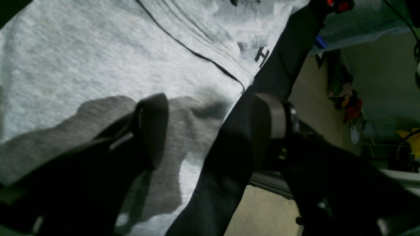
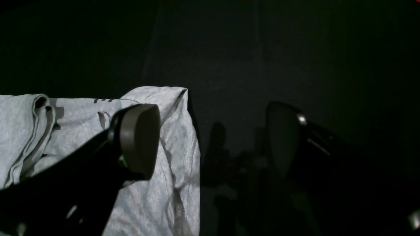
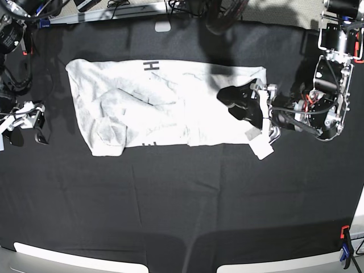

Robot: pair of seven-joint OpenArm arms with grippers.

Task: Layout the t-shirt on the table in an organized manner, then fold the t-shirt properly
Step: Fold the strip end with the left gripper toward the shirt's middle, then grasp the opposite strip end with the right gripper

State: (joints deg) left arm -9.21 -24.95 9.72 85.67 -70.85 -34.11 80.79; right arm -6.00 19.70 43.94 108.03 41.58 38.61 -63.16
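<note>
Light-grey cotton: we count one short-sleeved t-shirt (image 3: 170,105) with dark lettering, spread lengthwise across the black cloth worktop (image 3: 182,205). Two pincers show. The left pincer (image 3: 263,108) stands wide over the shirt's edge; the right pincer (image 3: 25,136) stands wide, beside it.

one t-shirt (image 3: 165,105) lies on one table (image 3: 182,199) of black cloth. two grippers show: the left gripper (image 3: 263,108) and the right gripper (image 3: 25,136), each with two fingers. one blue and orange clamp (image 3: 345,247) shows at the table's edge in the base view.
</note>
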